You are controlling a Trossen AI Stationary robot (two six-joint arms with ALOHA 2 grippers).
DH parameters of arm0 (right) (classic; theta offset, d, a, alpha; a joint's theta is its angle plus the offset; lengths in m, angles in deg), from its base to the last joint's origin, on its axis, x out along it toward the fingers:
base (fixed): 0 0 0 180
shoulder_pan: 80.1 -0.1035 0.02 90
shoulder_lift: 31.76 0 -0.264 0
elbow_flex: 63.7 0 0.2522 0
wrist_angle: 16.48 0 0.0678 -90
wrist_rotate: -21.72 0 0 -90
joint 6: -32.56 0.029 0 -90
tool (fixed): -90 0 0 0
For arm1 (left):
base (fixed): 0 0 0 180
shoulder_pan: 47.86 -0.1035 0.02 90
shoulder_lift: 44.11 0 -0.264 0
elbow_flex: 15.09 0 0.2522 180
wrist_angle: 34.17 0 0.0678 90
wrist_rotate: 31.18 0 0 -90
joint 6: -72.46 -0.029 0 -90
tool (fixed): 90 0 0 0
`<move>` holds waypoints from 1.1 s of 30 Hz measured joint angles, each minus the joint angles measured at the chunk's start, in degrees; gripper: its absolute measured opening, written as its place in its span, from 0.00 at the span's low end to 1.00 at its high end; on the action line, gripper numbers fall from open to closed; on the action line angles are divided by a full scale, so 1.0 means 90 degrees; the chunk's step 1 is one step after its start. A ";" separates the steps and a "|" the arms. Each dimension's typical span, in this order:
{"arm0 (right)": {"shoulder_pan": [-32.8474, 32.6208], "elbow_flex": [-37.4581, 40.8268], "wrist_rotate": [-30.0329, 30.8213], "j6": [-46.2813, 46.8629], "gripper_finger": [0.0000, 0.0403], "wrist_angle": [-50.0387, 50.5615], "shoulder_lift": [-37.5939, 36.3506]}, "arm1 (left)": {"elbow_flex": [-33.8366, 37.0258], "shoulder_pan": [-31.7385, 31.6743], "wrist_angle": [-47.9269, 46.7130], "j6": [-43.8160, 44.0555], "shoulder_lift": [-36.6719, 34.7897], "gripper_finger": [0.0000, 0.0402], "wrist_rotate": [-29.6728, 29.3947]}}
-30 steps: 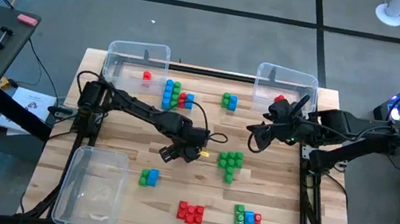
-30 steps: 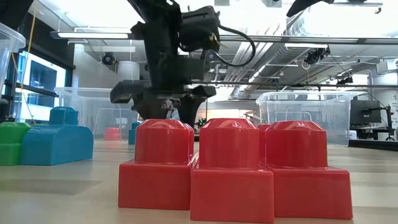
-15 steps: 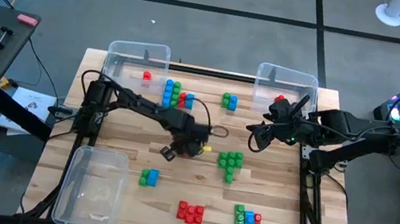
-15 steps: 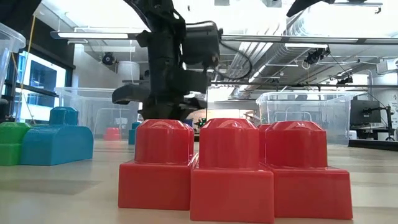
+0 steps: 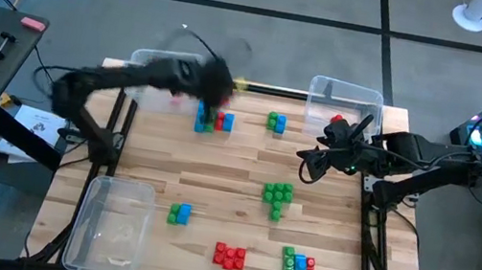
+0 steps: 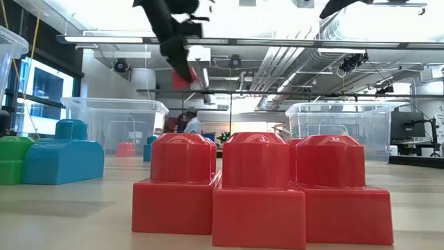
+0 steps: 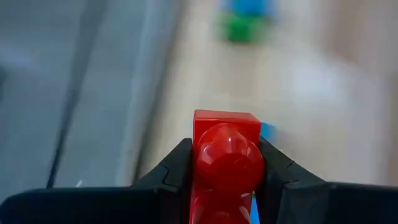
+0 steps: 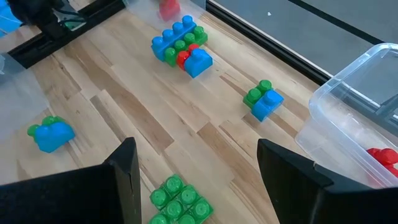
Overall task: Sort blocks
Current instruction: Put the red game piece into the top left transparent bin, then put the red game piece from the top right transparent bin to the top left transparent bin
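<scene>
carrying a red block [image 7: 226, 155] pinched tight between its fingers, the left tool [image 5: 220, 85] is raised near the far-left bin [image 5: 151, 63]. released early, the block would likely fall onto the worktop [image 5: 217, 165] or the mixed cluster [image 5: 214, 118] beside the bin. the right tool [image 5: 312, 163] hangs half open and empty near the far-right bin [image 5: 348, 94]. three clear bins show, and six block groups lie on the worktop.
</scene>
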 joint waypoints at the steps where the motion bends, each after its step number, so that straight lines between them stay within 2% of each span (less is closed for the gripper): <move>1: 0.0000 0.0000 0.0000 0.0000 0.52 -0.0002 0.0000 | 0.0000 -0.0389 0.0092 0.0137 -0.0164 0.21 -0.0061; 7: 0.0000 0.0000 -0.0007 0.0000 0.52 -0.0073 0.0000 | 0.0019 -0.2525 -0.0629 0.1175 -0.0187 0.21 -0.0172; 12: 0.0000 0.0001 -0.0010 0.0000 0.52 -0.0148 0.0000 | 0.0036 -0.3237 -0.1254 0.2164 0.0118 0.22 -0.0178; 14: 0.0000 0.0000 -0.0010 0.0000 0.52 -0.0148 0.0000 | 0.0029 -0.3265 -0.1340 0.2181 0.0127 0.30 -0.0189; 18: 0.0000 0.0000 0.0004 0.0000 0.52 -0.0148 0.0000 | -0.0022 -0.3170 -0.1467 0.2178 0.0140 0.54 -0.0209; 21: 0.0013 0.0001 0.0061 -0.0002 0.52 -0.0225 0.0000 | -0.0188 -0.3113 -0.1686 0.2176 0.0131 0.68 -0.0066; 25: 0.0139 0.0002 0.0076 0.0029 0.52 -0.0494 0.0000 | -0.0466 -0.3022 -0.2035 0.2421 0.0130 0.77 0.0647; 28: 0.0368 0.0000 0.0162 0.0091 0.52 -0.0960 0.0000 | -0.0504 -0.2912 -0.2081 0.2719 -0.0007 0.77 0.1878; 31: 0.0781 0.0000 0.0475 0.0442 0.52 -0.1400 0.0000 | -0.0389 -0.2604 -0.1553 0.2892 -0.0340 0.77 0.2869; 33: 0.1219 0.0000 0.0723 0.0770 0.52 -0.1521 0.0000 | -0.0239 -0.2323 -0.1044 0.2997 -0.0649 0.77 0.3262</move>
